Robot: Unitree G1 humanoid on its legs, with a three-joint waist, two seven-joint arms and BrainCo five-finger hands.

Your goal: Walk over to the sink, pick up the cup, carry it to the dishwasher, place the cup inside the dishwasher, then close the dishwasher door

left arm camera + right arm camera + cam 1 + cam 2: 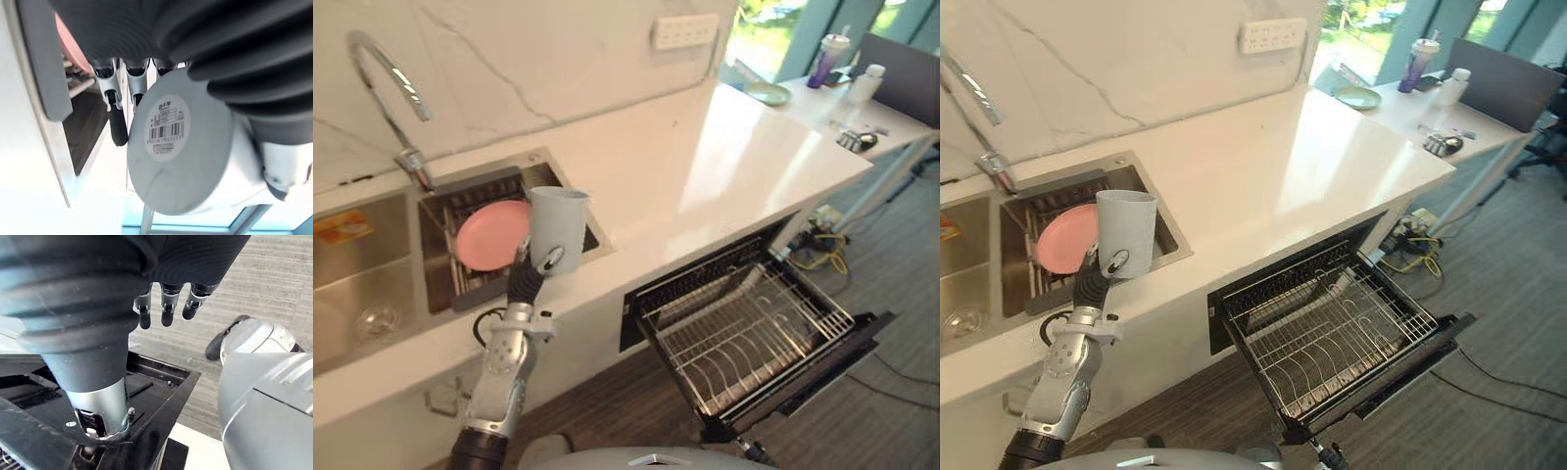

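A pale grey cup [558,227] is held upright in my left hand [533,269], lifted above the counter's front edge beside the sink [536,157]. In the left wrist view the fingers [116,117] curl round the cup's side, and its round base [176,147] carries a barcode label. To the right, under the counter, the dishwasher stands open with its wire rack [744,333] pulled out over the lowered black door [827,364]. My right hand [166,308] hangs with relaxed fingers above the grey floor, close to the door's edge [161,396], holding nothing.
A pink plate [489,235] leans in the sink's dish rack, below a curved faucet [391,83]. The white counter [705,166] runs right to a green plate [768,93], a purple tumbler [827,57] and a laptop [901,73]. Cables [822,250] lie on the floor.
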